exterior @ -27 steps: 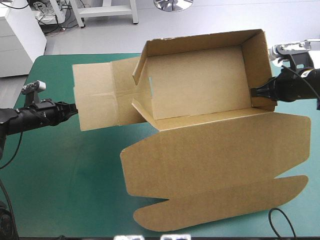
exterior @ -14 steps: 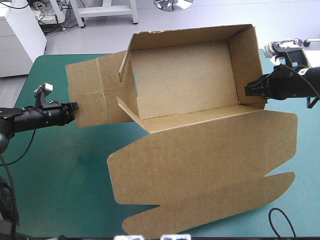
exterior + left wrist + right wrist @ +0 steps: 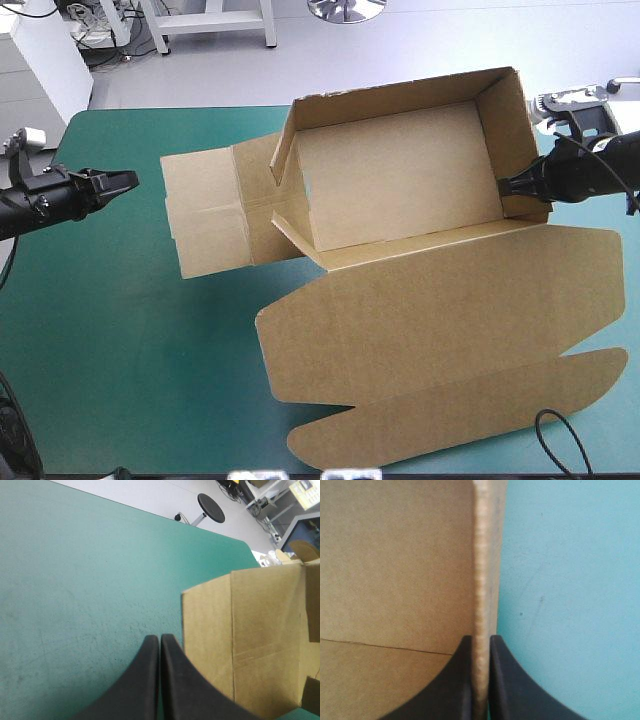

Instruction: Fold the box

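High view: the box (image 3: 400,180) is seen right of centre on the teal-green counter (image 3: 120,330), far and right walls raised, lid (image 3: 430,310) laid flat toward the near edge. Its right wall (image 3: 505,125) is pinched in the right hand (image 3: 503,186). The left hand (image 3: 132,181) is closed to a point, just clear of the open left flap (image 3: 205,215).

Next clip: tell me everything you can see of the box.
The box is brown board, half formed: an open tray with far, near and right walls raised, its left end panel sticking out above the teal-green cover, its lid flat toward the near edge. The right hand pinches the right wall; the left hand is apart.
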